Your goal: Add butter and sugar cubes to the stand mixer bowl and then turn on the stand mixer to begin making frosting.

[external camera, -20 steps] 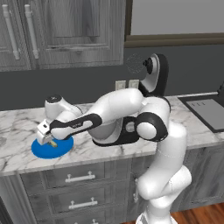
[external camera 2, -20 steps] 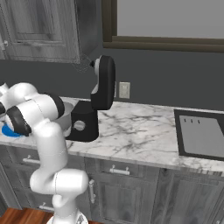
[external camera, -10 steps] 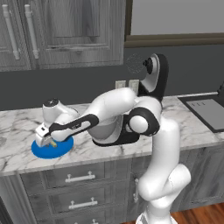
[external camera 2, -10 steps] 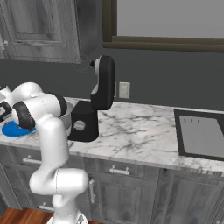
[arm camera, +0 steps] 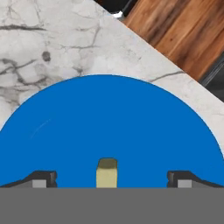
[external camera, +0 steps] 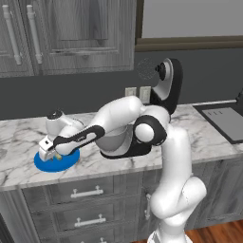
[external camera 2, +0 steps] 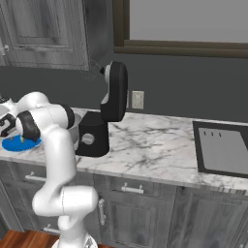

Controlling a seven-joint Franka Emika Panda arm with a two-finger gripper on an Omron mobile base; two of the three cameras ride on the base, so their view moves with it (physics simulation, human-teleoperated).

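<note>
Even, soft rendered light with no clear source; the counter (external camera: 19,137) reads bright, the wall behind dim; shadows faint; no glare; base views slightly coarse; hand view soft-edged and blocky up close.

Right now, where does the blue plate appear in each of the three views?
Left base view: the blue plate lies at lower left on the marble counter, under the tool.
Right base view: a blue sliver at the far left edge, beside the arm.
Hand view: it spreads across the middle, with the butter on it between the open tool's tips.
Shared landmark: the marble counter.
</note>
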